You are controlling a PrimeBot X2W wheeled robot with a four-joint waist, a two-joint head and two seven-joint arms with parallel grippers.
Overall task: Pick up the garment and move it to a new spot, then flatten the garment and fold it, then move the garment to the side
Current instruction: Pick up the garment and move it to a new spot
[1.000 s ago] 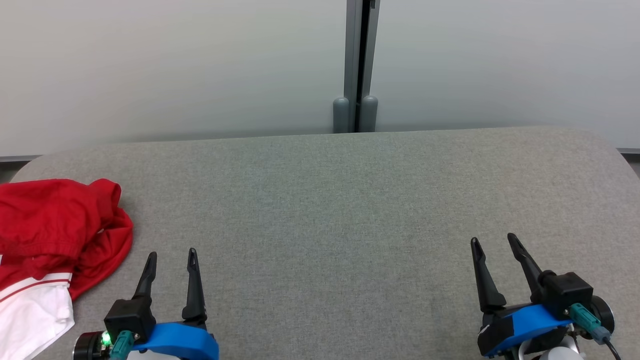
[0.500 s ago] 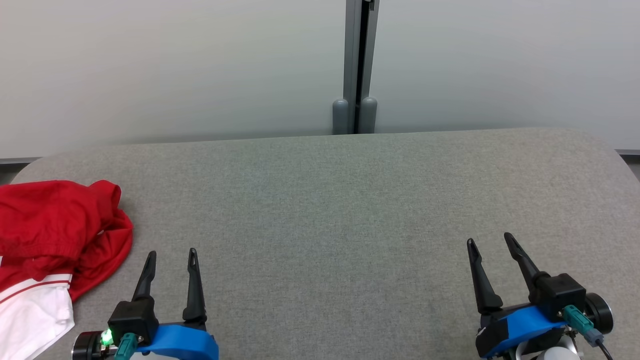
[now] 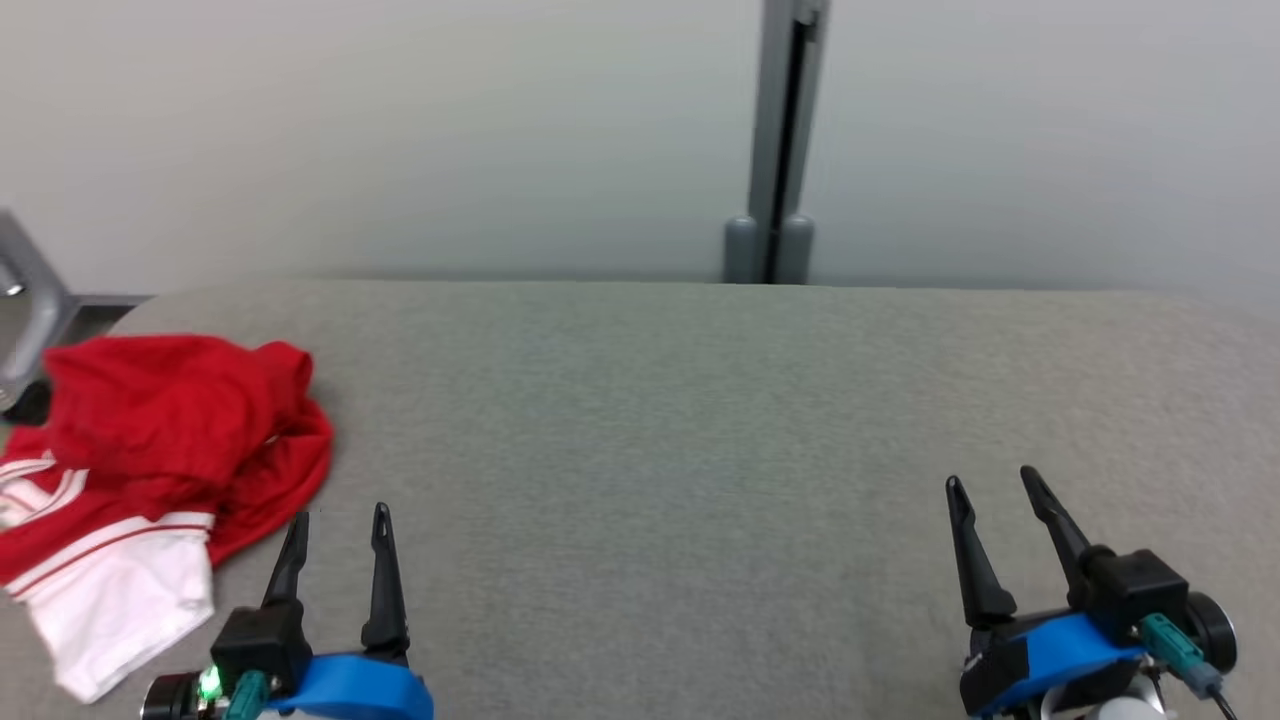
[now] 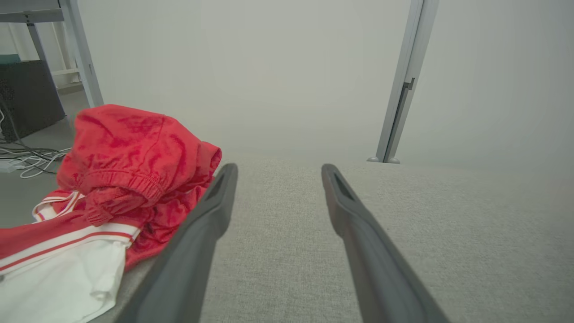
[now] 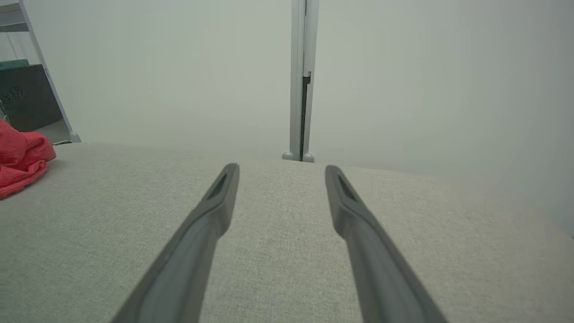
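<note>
both left gripper (image 3: pixel 338 516) and right gripper (image 3: pixel 992 480) hold jaws spread, empty. the view has swung left onto the garment (image 3: pixel 170 420), lower left of the frame; pickup pending.

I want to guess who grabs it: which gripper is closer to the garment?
Left. The left gripper is just beside the garment, on its right; the right gripper is far off.

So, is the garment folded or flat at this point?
Neither. The garment lies crumpled in a heap on the table, red cloth bunched over the white part.
</note>
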